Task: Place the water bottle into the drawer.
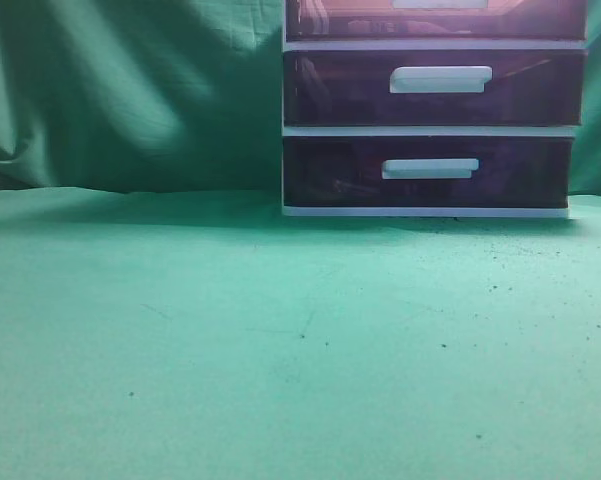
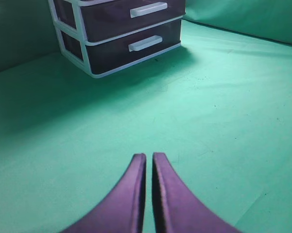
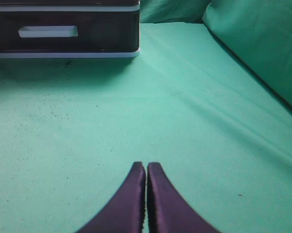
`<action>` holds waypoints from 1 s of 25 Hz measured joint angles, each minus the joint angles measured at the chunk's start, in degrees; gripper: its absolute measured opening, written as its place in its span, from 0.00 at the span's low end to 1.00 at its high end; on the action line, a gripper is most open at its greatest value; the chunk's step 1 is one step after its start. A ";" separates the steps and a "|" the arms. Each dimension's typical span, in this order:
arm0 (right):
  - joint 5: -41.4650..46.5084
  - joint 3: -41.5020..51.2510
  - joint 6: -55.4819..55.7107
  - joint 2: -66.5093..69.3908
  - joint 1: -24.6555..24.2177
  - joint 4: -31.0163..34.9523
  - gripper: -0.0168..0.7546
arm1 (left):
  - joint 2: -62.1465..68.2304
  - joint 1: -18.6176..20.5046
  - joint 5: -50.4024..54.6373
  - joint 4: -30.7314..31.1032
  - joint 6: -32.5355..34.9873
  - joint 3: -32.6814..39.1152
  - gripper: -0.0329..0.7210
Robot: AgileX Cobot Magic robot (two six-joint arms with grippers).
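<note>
The drawer (image 1: 350, 20), reddish-purple with a white handle, shows only as its lower strip at the top edge of the exterior view, closed in the white-framed unit (image 1: 430, 131). The unit also shows in the left wrist view (image 2: 87, 48) and the right wrist view (image 3: 63, 55). The water bottle is out of view. My left gripper (image 2: 148, 155) is shut and empty over the green cloth, well in front of the unit. My right gripper (image 3: 146, 164) is shut and empty over the cloth. Neither gripper shows in the exterior view.
Two darker purple drawers (image 1: 430, 88) (image 1: 425, 172) with white handles sit below the top one. Green cloth (image 1: 280, 340) covers the table and hangs as a backdrop (image 1: 130, 90). A raised green fold (image 3: 262, 53) borders the right side.
</note>
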 joint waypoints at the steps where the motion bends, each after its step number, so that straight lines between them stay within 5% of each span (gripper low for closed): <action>1: 0.00 0.00 0.00 0.00 0.00 0.00 0.02 | 0.00 0.22 -0.15 0.00 0.00 0.11 0.04; 4: 0.00 0.00 0.00 0.00 0.00 0.00 0.02 | 0.00 3.93 -5.68 -1.08 0.00 1.53 0.04; 9: 0.00 0.00 0.00 0.00 0.00 0.00 0.02 | 0.00 18.54 -20.98 -1.44 0.85 9.49 0.04; 16: 0.00 0.00 0.00 0.00 0.00 0.00 0.02 | 0.10 36.89 -25.82 -1.90 1.06 19.85 0.04; 25: -0.24 0.10 0.00 0.00 0.00 -0.10 0.02 | 0.10 42.33 -24.86 -2.76 1.06 24.53 0.04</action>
